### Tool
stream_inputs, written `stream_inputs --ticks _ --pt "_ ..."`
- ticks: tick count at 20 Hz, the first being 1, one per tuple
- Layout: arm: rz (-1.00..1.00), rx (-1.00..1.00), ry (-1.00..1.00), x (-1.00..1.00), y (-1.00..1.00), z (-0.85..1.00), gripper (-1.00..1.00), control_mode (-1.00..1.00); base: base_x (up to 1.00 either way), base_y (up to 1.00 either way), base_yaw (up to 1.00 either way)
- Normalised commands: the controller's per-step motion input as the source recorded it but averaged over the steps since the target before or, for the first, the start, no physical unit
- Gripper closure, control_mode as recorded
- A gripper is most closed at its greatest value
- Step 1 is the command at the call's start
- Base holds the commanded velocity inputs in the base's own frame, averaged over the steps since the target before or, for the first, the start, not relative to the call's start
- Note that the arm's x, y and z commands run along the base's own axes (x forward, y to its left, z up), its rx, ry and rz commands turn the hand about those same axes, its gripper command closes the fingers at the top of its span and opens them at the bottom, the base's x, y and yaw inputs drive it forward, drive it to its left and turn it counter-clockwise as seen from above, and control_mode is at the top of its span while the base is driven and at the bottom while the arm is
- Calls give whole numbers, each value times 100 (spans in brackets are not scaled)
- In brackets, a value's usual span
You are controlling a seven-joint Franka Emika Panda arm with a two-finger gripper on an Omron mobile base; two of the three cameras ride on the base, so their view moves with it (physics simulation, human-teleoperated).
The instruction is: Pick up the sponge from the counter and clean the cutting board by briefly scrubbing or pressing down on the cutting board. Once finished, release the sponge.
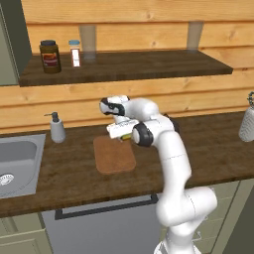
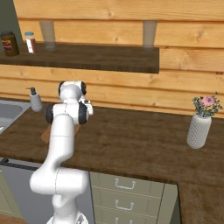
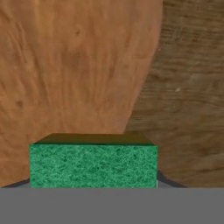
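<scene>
The arm folds forward at the elbow, wrist bent down over the cutting board (image 1: 114, 154). Its end effector (image 1: 122, 136) is clamped on the sponge (image 3: 93, 165), held above the board's right edge, with bare table (image 3: 192, 100) to its right.

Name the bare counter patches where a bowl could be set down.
Widest bare stretch: counter between the arm and the flower vase. A smaller patch lies between the sink and cutting board. Crowded over the board's far edge, where the gripper holds the sponge.
</scene>
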Motion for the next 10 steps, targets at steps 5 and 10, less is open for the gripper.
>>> stream_inputs --ticks 5,10 --pt "-1 10 -34 -90 -56 -34 100 -100 0 0 0" --pt "0 10 -30 -90 -52 1 100 -100 0 0 0"
